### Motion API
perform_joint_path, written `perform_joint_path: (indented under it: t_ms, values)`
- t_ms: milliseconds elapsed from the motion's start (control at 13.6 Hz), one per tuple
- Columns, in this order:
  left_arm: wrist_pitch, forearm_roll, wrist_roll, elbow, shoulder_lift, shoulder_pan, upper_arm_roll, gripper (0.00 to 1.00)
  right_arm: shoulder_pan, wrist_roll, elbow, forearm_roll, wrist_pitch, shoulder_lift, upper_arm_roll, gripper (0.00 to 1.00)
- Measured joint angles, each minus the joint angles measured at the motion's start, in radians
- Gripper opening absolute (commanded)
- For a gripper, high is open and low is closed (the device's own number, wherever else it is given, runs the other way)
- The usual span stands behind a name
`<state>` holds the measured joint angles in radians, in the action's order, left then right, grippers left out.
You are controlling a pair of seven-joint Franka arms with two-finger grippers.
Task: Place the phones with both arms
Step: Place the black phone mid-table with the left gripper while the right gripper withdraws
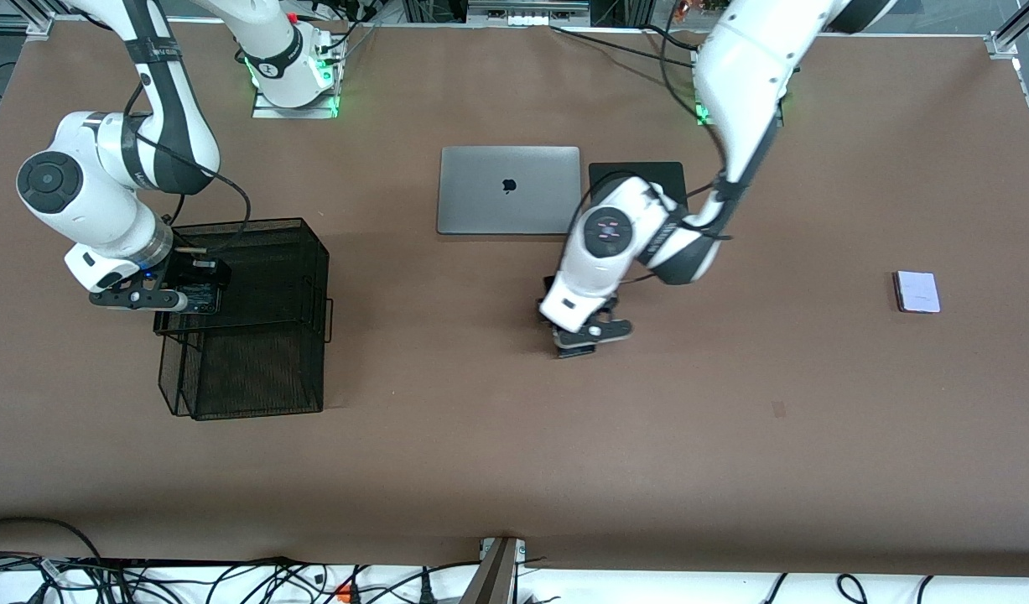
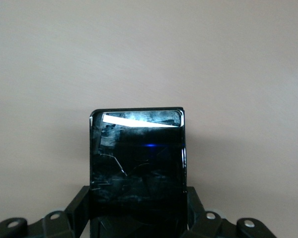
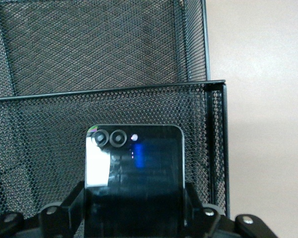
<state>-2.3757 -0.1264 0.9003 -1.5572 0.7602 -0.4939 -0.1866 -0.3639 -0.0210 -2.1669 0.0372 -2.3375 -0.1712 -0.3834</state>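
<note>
My right gripper (image 1: pixel 185 294) (image 3: pixel 134 201) is letting go of a small squarish black folded phone (image 1: pixel 202 295) (image 3: pixel 134 168) with two round lenses. The phone is over the upper tier of a black mesh basket (image 1: pixel 262 252) (image 3: pixel 109 89). My left gripper (image 1: pixel 583 340) (image 2: pixel 137 201) is shut on a black slab phone (image 2: pixel 136 153), low over the bare table in the middle, nearer the front camera than the laptop. A pale lilac-white phone (image 1: pixel 917 292) lies flat on the table toward the left arm's end, apart from both grippers.
A closed grey laptop (image 1: pixel 509 201) lies in the middle of the table. A black pad (image 1: pixel 640 174) sits beside it, partly covered by the left arm. The basket's lower tier (image 1: pixel 246 377) juts out toward the front camera. Cables run along the table's front edge.
</note>
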Motion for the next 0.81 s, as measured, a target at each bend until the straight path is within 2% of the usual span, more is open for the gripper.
perform_joint_path:
  t_ms: [367,661,734,808]
  values:
    - [0.000,-0.008,0.028,0.169,0.117,-0.170,0.120,0.00,0.000,0.000,0.003,0.000,-0.005,0.000,-0.001,0.99]
    - [0.001,-0.042,0.028,0.206,0.151,-0.226,0.136,0.01,0.000,0.000,0.040,0.000,0.008,0.006,-0.002,0.99]
    - [0.001,-0.053,0.029,0.207,0.155,-0.237,0.136,0.32,0.000,0.000,0.060,0.000,0.032,0.008,-0.001,0.99]
    - [0.001,-0.057,0.029,0.208,0.158,-0.246,0.136,0.37,0.000,0.000,0.087,0.000,0.066,0.009,-0.001,0.99]
